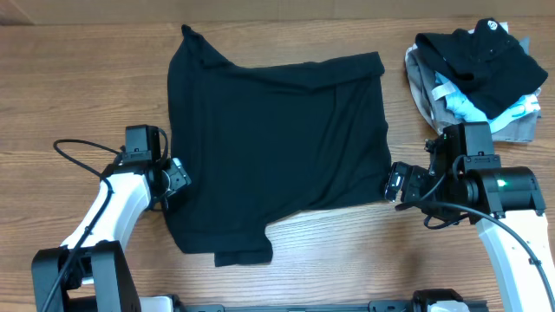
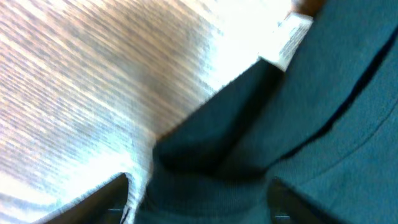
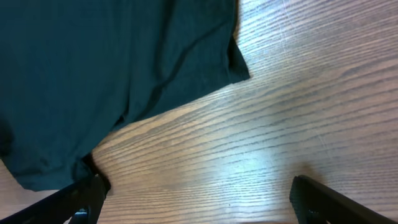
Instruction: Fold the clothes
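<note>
The clothes are one black T-shirt (image 1: 277, 139) lying mostly flat across the middle of the wooden table, one sleeve at the top left and one at the bottom. My left gripper (image 1: 178, 176) is at the shirt's left edge. In the left wrist view its jaws (image 2: 199, 205) stand apart with a fold of the black fabric (image 2: 323, 124) between them, and a white label (image 2: 289, 37) shows further off. My right gripper (image 1: 395, 184) is at the shirt's right edge. It is open (image 3: 196, 199) over bare wood, with the shirt's hem (image 3: 93, 74) just beside its left finger.
A pile of other garments (image 1: 477, 69), black on top with light blue and grey beneath, lies at the back right, just behind the right arm. The wooden table (image 1: 347, 251) is bare in front of the shirt. A black cable (image 1: 78, 152) loops by the left arm.
</note>
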